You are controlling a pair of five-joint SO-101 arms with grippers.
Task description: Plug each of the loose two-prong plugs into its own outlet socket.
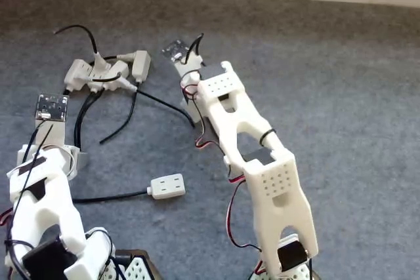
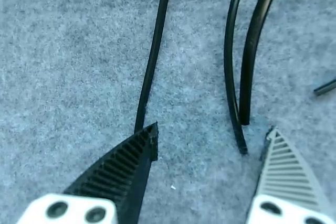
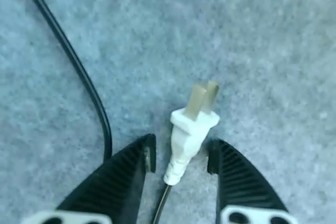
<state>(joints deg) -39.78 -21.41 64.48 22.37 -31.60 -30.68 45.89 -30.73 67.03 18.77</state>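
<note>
Grey carpet (image 1: 341, 83) is filling my screens as I am watching both arms. The right arm (image 1: 249, 142) is lying extended far across it, and the right gripper (image 3: 181, 145) is standing partly open astride a white two-prong plug (image 3: 191, 124). Its black fingers are sitting just beside the plug's body, clamping nothing. The plug is lying flat, prongs pointing away. The left gripper (image 2: 213, 129) is gaping wide over black cables (image 2: 152, 61), holding nothing. A white outlet socket (image 1: 167, 186) is lying between the arms.
</note>
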